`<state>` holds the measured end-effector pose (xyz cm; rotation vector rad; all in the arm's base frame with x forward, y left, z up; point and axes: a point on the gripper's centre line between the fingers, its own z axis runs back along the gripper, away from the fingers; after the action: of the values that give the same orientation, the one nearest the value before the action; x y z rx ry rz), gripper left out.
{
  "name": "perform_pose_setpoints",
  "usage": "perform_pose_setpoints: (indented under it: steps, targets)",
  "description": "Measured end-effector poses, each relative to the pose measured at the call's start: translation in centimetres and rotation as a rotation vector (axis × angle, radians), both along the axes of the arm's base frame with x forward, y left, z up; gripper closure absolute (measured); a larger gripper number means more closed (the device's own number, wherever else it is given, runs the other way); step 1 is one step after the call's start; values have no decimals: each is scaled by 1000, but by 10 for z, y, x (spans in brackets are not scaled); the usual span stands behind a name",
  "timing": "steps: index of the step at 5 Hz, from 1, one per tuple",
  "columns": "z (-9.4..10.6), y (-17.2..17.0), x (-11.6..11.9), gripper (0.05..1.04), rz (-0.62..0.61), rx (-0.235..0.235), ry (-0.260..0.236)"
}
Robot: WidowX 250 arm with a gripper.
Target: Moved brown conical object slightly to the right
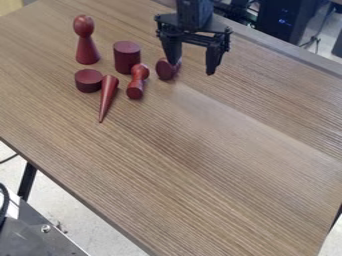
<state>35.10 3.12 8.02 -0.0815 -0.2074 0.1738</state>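
Reddish cone lies on its side beside a short cylinder.

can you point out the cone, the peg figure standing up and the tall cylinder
cone (pixel 108 94): camera view, on its body near the wide end
standing peg figure (pixel 86 50): camera view, on its flared lower body
tall cylinder (pixel 127 59): camera view, on its curved side

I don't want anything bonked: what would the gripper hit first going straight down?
Probably the tabletop, though the gripper might clip the dark red disc; depth is hard to tell.
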Motion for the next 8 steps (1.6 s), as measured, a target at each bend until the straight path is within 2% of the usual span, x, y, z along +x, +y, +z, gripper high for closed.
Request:
perform_pose_setpoints:
  steps: [1, 2, 3, 4, 5, 6, 7, 8]
  targets:
    - [-9, 0, -3, 85, 1, -5, 29]
    - [-17, -9, -5, 85, -92, -61, -82]
    - [4, -1, 5, 85, -97, -38, -206]
    - [4, 4, 5, 85, -83, -4, -192]
    - [8, 4, 9, 85, -85, -3, -207]
    - [10, 7, 14, 85, -111, 0, -185]
    - [9, 16, 15, 85, -119, 10, -191]
    - [1, 30, 22, 85, -111, 20, -151]
